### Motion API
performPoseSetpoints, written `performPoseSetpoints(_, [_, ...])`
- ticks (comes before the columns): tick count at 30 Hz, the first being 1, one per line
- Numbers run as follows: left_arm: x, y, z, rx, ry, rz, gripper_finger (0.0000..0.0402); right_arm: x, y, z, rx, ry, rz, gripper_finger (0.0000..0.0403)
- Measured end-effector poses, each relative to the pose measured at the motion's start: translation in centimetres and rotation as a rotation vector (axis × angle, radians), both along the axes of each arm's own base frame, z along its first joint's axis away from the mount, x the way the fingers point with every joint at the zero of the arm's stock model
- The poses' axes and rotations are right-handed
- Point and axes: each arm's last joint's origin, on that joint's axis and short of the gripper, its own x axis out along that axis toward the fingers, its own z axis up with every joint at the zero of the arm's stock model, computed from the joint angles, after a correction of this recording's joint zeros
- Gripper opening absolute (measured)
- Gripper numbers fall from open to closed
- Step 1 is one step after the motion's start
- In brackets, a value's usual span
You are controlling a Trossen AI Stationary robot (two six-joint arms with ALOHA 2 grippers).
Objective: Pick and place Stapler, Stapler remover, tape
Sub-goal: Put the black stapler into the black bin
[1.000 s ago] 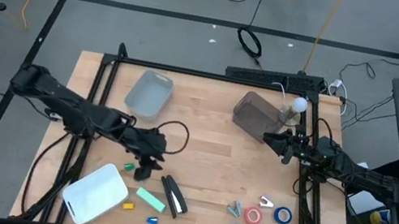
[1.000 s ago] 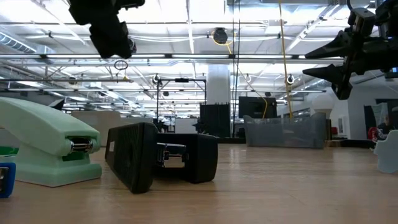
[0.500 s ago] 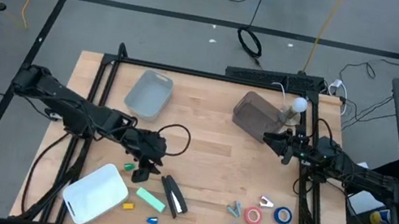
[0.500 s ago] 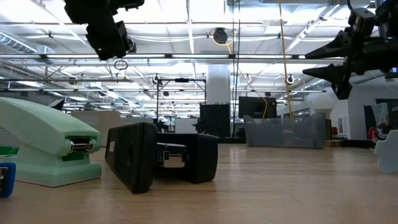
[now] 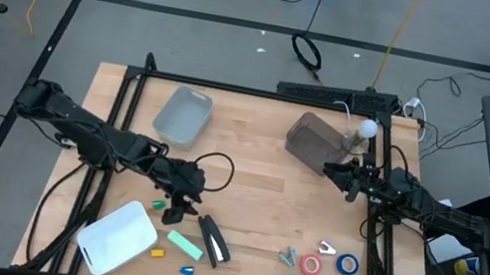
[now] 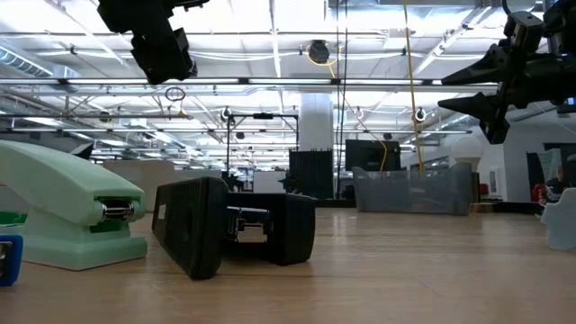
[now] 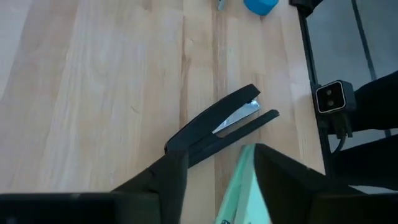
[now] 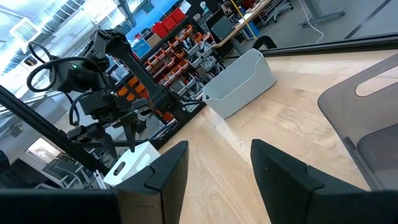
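The black stapler lies on its side on the wood near the near edge, also in the low view. A mint-green stapler lies beside it. Two red and two blue tape rolls sit near the right near corner, with two metal staple removers next to them. My left gripper hangs open above the table just left of the black stapler, touching nothing. My right gripper is open and raised beside the dark bin.
A white bin stands at the left near corner and a blue-grey bin at the far left. Small green, yellow and blue pieces lie around the green stapler. Bare wood lies in the table's middle.
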Motion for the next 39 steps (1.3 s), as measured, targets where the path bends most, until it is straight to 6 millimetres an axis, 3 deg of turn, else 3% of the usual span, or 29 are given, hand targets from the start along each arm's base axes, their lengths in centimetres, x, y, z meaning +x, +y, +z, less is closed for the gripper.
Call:
performPoseSetpoints(7, [0.1,0.3,0.0,0.069,-0.019,0.075,0.0295,0.0,0.0,0.0,0.0,0.0,0.0,0.0167])
performPoseSetpoints(13, [0.1,0.3,0.0,0.1,-0.032,0.051,0.0339,0.0,0.0,0.0,0.0,0.0,0.0,0.0167])
performPoseSetpoints(24, [0.4,0.0,-2.1,0.414,-0.019,-0.367,0.0354,0.0,0.0,0.0,0.0,0.003,-0.004,0.0167])
performPoseSetpoints(30, [2.0,-0.5,-4.4,0.474,0.025,-0.483,0.0353,0.0,0.0,-0.1,0.008,0.008,-0.004,0.0167])
performPoseSetpoints(39, [5.5,-1.5,-5.9,0.526,0.079,-0.592,0.0354,0.1,0.0,-0.2,0.029,0.011,-0.006,0.0167])
